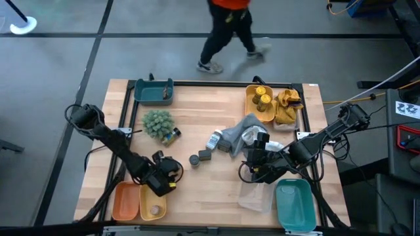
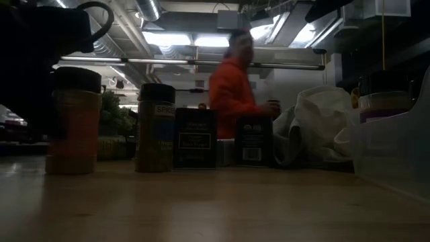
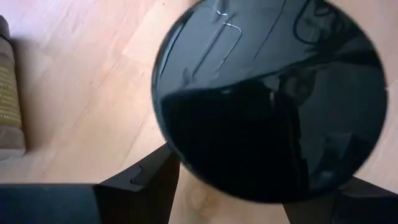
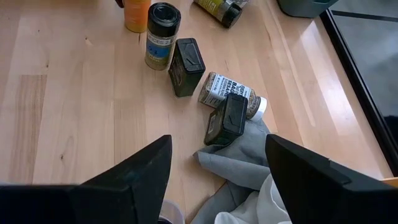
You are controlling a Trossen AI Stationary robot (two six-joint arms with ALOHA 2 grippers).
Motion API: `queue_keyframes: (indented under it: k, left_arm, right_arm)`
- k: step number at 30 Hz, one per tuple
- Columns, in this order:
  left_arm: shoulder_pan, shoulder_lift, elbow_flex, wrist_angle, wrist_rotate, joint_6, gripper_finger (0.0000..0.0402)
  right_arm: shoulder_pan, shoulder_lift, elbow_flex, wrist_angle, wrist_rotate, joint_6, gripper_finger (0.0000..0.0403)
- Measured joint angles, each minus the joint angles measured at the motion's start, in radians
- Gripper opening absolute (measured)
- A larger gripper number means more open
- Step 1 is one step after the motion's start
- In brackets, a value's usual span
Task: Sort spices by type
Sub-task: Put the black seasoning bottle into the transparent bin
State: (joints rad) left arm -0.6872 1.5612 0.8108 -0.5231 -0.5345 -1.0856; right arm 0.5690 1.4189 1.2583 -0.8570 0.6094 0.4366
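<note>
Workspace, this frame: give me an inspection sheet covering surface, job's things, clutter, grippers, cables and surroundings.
Surface: pale wooden table, black-framed.
Job's things: dark tins and jars mid-table; one jar lying by the plant ball; yellow-lidded jars in the far yellow bin.
Clutter: grey cloth, yellow cloth, teal bins, orange bin.
Grippers: left gripper reaches for a black-lidded jar near the orange bin; right gripper open, empty, above the grey cloth.
Cables: along both arms.
Surroundings: a person walking past the far edge.

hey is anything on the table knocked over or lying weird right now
Yes. A white-capped spice jar lies on its side beside the grey cloth, a dark tin leaning against it. Another jar lies by the green plant.
</note>
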Motion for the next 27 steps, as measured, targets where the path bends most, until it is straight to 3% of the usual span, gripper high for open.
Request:
queue_keyframes:
  k: [27]
  left_arm:
    - [0.081, 0.046, 0.0, 0.226, -0.079, 0.241, 0.0224]
  right_arm:
    - [0.0, 0.0, 0.0, 0.0, 0.0, 0.0, 0.0257]
